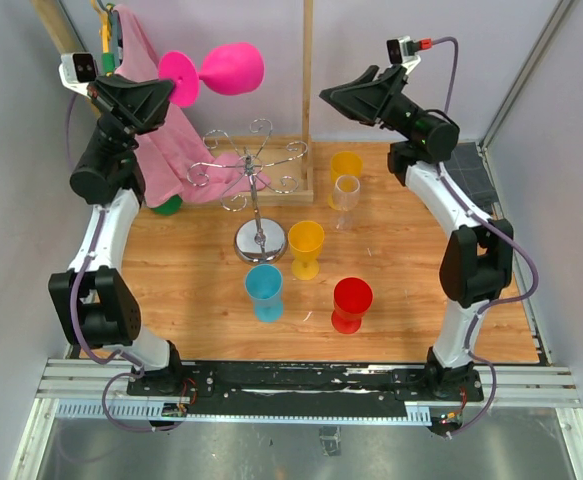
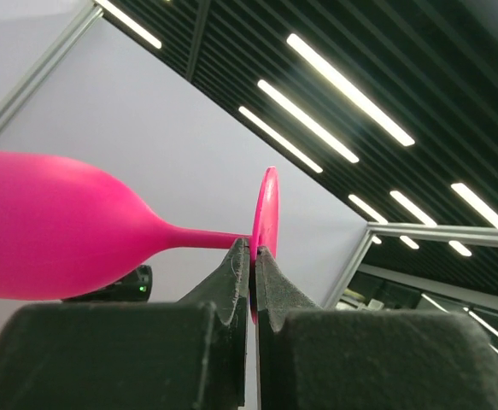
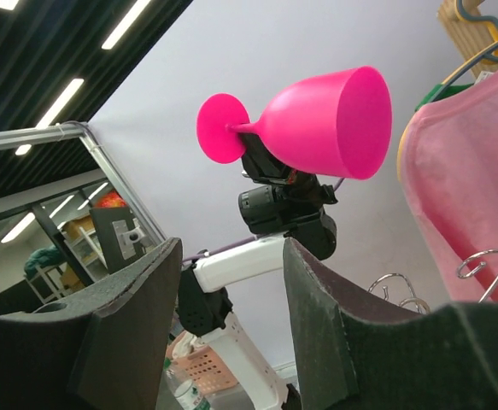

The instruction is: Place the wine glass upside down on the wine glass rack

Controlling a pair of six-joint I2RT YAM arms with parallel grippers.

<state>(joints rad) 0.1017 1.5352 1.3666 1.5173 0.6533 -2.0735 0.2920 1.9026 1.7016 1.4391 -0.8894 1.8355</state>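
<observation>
The left pincer [image 2: 250,249] is clenched on the foot of the pink wine glass [image 1: 233,68], holding it sideways in the air over the desk's [image 1: 401,300] far left. The right pincer [image 3: 231,248] hangs released and empty. The wire rack [image 1: 257,200] stands mid-desk, below the glass.

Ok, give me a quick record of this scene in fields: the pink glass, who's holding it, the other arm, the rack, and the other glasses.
glass: pink wine glass, sideways in the air, beyond the rack
held by: left gripper, fingers shut on the foot
other arm: right gripper, fingers open, empty, raised facing the glass
rack: wine glass rack, upright mid-table, nothing hanging on it
other glasses: blue glass, red glass, yellow glass, orange glass, clear glass, all upright
status: not yet on rack
</observation>
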